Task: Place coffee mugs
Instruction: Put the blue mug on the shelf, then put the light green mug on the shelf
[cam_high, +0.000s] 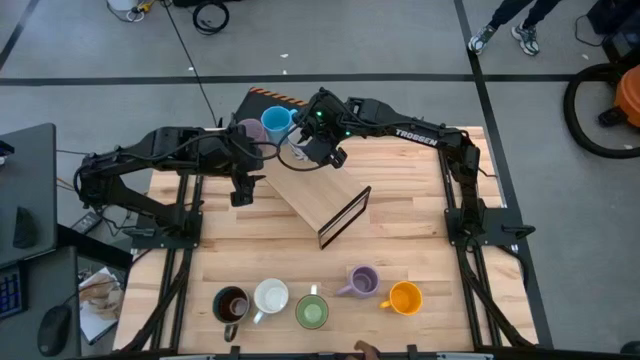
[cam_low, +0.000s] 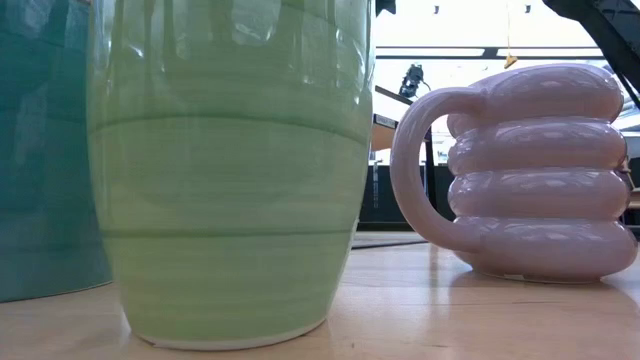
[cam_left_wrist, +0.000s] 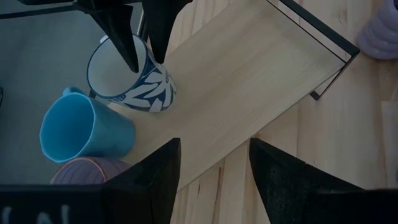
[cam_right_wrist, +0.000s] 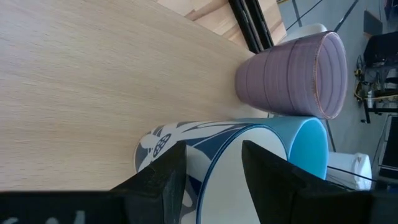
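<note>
Pale wood: a slanted shelf board (cam_high: 315, 195) with a dark metal frame is set near the far middle of the wooden table (cam_high: 420, 240).

Item, white mug with a blue leaf pattern (cam_left_wrist: 134, 78): stood at the board's far end. Its rim is straddled by the right gripper (cam_high: 318, 135), one finger (cam_left_wrist: 121, 37) inside the mug and the other outside its wall, so the wall is between them, not yet pinched. In the right wrist view the same rim (cam_right_wrist: 249, 162) is seen directly between the two dark fingers.

Item, blue mug (cam_high: 277, 122): placed just beside the patterned mug at the table's far edge.

Item, lilac ribbed mug (cam_right_wrist: 295, 74): lodged against the blue mug, at the far edge of the board.

Item, left gripper (cam_high: 245, 185): held above the table just left of the board, jaws part open, nothing between them; the patterned mug is seen ahead of it, well clear of its fingers.

Items, near-edge row, left to right: dark brown mug (cam_high: 231, 304), white mug (cam_high: 271, 296), green mug (cam_high: 311, 312), second lilac mug with bulging rings (cam_high: 361, 281), orange mug (cam_high: 404, 297). All are kept well apart from both grippers.
</note>
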